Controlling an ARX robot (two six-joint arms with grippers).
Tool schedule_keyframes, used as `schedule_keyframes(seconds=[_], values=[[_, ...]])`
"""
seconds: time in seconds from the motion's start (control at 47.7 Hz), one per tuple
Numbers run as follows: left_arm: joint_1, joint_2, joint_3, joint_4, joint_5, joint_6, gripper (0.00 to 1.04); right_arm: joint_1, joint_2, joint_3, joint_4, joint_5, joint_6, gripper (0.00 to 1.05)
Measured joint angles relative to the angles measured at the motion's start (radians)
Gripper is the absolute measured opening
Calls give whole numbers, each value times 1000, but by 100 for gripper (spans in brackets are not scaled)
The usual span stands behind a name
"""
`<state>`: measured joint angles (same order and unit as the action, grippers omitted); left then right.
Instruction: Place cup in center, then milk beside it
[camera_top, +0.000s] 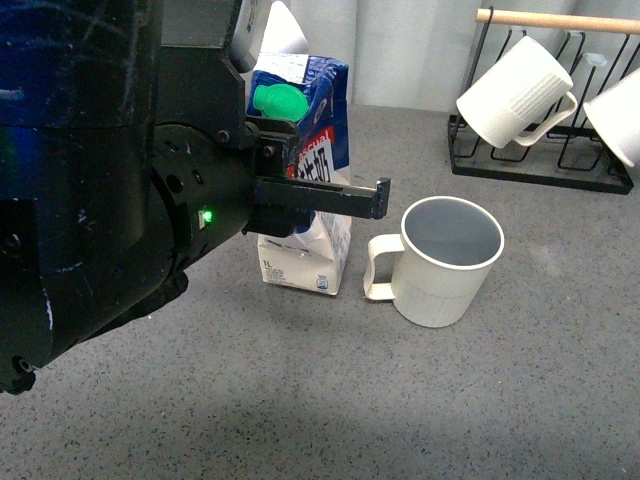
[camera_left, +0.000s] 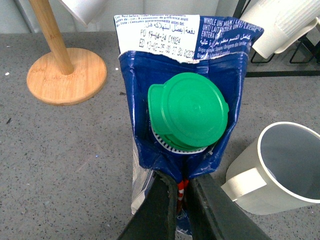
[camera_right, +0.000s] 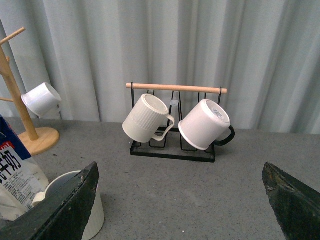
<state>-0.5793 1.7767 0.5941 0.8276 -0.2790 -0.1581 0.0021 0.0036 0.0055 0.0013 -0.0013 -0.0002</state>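
**A:** Where is the tall blue and white milk carton (camera_top: 322, 105)?

**B:** On the grey speckled tabletop (camera_top: 300, 400), about mid-table in the front view. Its long axis is upright, gable end up. The green round screw cap (camera_left: 189, 110) sits on the sloped top face, turned toward the robot.

**A:** And the arm on it?

**B:** The left gripper (camera_left: 182, 197) is clamped on the carton below the cap. The left wrist view shows its two black fingers (camera_left: 162, 210) drawn close, with a strip of carton pinched between them. In the front view one finger lies level across the carton's face.

**A:** The mug?

**B:** The smooth cream-white mug (camera_top: 445, 270) stands upright, mouth up, just right of the carton in the front view and not touching it. Its loop handle points at the carton.

**A:** The other arm?

**B:** The right gripper (camera_right: 179, 170) has its jaws spread wide with nothing between them. Beyond it, a black wire rack (camera_right: 172, 150) with a wooden bar carries a hanging ribbed mug (camera_right: 146, 120) and a hanging smooth white mug (camera_right: 205, 125). A wooden mug tree (camera_left: 67, 75) stands beyond the carton.
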Motion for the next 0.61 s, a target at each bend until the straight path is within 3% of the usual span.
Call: schedule_keyframes(seconds=[0.315,0.608], values=[[-28,14,1,-16,-6,13,5,0,0,0,0,0,0,96],[-43,12,1,-22,-18,24,63,0,0,0,0,0,0,96]])
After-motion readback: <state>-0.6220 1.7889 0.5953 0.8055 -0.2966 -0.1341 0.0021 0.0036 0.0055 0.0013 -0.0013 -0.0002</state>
